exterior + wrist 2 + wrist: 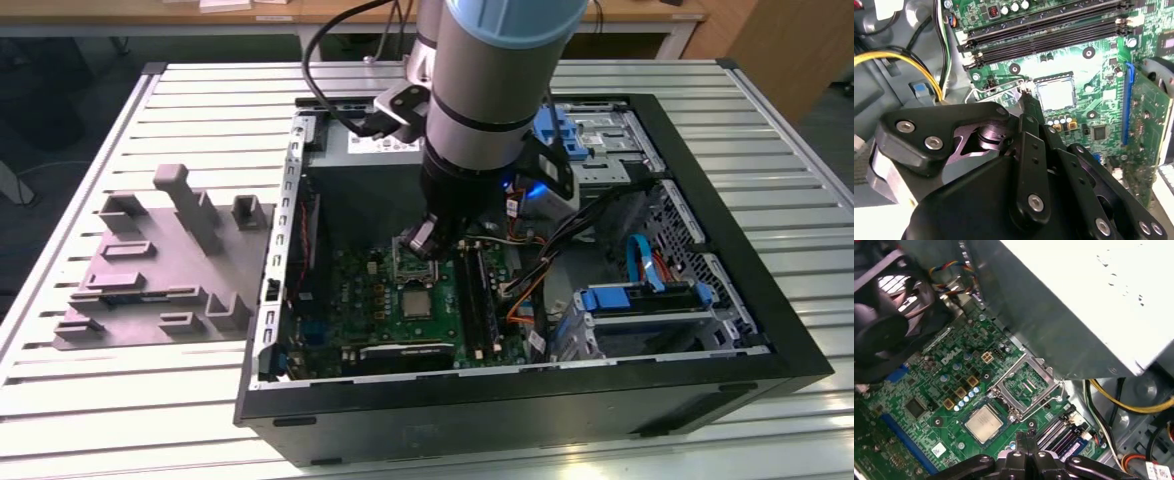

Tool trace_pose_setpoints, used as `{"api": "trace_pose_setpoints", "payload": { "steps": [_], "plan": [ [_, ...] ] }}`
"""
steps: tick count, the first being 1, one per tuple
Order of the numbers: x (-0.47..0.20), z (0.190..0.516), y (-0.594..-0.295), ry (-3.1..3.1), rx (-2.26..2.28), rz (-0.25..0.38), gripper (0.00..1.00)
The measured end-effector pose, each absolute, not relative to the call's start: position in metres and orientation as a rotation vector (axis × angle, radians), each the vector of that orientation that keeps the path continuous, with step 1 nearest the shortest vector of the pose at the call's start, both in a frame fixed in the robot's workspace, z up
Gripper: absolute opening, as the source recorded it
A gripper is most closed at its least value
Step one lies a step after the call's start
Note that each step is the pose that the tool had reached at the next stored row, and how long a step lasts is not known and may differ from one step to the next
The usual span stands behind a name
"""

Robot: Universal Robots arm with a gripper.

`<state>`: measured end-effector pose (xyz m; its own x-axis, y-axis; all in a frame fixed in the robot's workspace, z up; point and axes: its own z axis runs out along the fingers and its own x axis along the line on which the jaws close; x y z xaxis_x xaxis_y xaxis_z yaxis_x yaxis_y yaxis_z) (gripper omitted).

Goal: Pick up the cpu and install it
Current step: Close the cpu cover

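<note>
Silvery-grey cpu [985, 421] lies flat in its square seat on the green motherboard [934, 376], w/ the hinged metal socket frame [1026, 385] standing open just beside it. Gripper [1030, 434] hangs low over the board, near both cpu & frame, fingers together w/ nothing btwn them and clear of the chip; can't tell if the tip touches the frame. Black memory slots [1044, 30] run alongside the socket, yellow wires [904, 60] curve past nearby. Pale metal power supply box [1079, 305] sits next to the socket area, and a black fan [884, 325] is on the other side. In the exterior view the arm [494, 90] reaches down into the open black PC case [534, 410], which lies on a slatted metal bench [134, 420]. Grey plastic tray [134, 300] w/ raised blocks sits on the bench just beside the case, on the exterior view's left.
</note>
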<state>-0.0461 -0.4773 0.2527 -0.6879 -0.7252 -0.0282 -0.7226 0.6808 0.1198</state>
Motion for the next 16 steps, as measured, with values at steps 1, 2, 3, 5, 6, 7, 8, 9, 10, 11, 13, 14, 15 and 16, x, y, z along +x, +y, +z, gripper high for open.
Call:
{"api": "trace_pose_setpoints", "payload": {
  "steps": [1,2,3,5,6,7,8,9,10,11,13,14,15,16],
  "plan": [
    [-0.0461,0.2524,-0.4774,-2.851,1.252,-0.189,0.11],
    [-0.0460,0.2519,-0.4774,-2.847,1.262,-0.189,0.11],
    [-0.0453,0.2515,-0.4771,-2.845,1.265,-0.188,0.11],
    [-0.0437,0.2502,-0.4761,-2.844,1.269,-0.192,0.11],
    [-0.0429,0.2496,-0.4756,-2.844,1.271,-0.194,0.11],
    [-0.0422,0.2491,-0.4750,-2.844,1.273,-0.197,0.11],
    [-0.0416,0.2484,-0.4744,-2.843,1.275,-0.201,0.11],
    [-0.0413,0.2479,-0.4740,-2.843,1.277,-0.206,0.11],
    [-0.0409,0.2473,-0.4737,-2.844,1.280,-0.213,0.11],
    [-0.0407,0.2467,-0.4734,-2.844,1.284,-0.221,0.11],
    [-0.0402,0.2454,-0.4727,-2.843,1.291,-0.234,0.11],
    [-0.0400,0.2447,-0.4722,-2.843,1.294,-0.240,0.11],
    [-0.0396,0.2439,-0.4715,-2.842,1.297,-0.243,0.11],
    [-0.0391,0.2433,-0.4707,-2.841,1.300,-0.244,0.11]
  ]
}}
